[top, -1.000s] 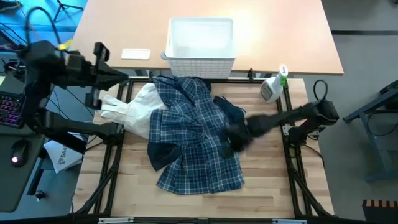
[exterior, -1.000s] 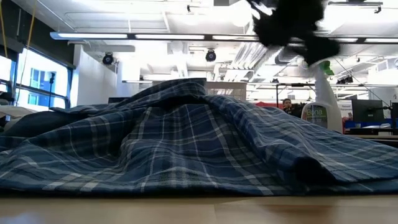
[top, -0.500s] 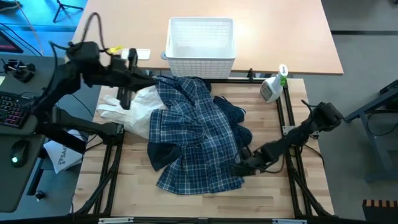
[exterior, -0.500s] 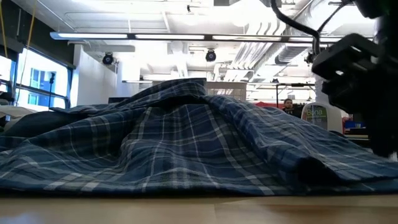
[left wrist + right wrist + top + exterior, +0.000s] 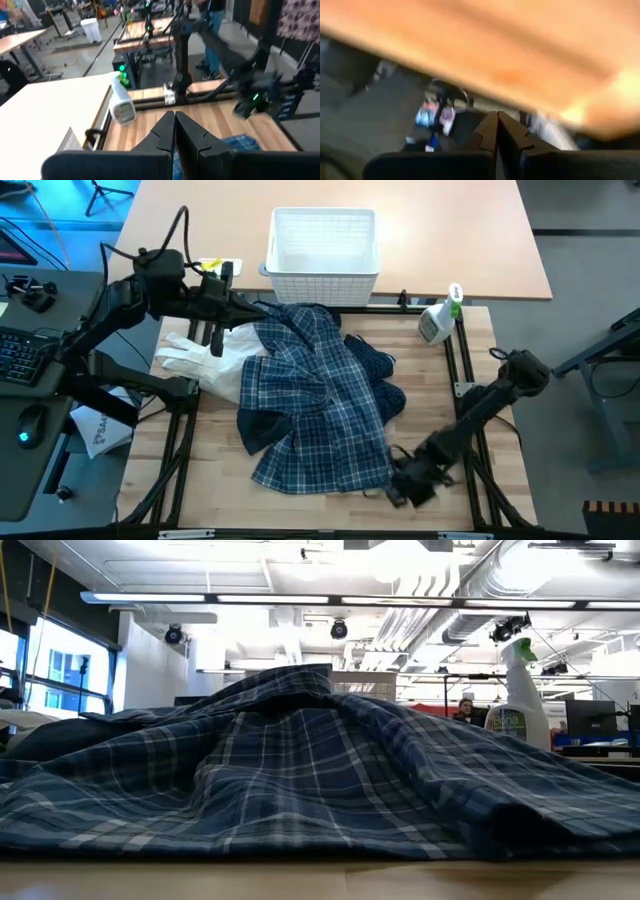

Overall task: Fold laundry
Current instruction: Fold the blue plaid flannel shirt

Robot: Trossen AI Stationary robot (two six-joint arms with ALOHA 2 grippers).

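Moved: right claw has swung from mid-pile to the bench's near edge, fingers now pressed together, empty.
Plaid shirt: heaped mid-bench.
Left claw: fingers together, over the shirt's far corner.
Basket: beyond.

Right wrist view blurred; plaid shirt hides table beyond it in low view.
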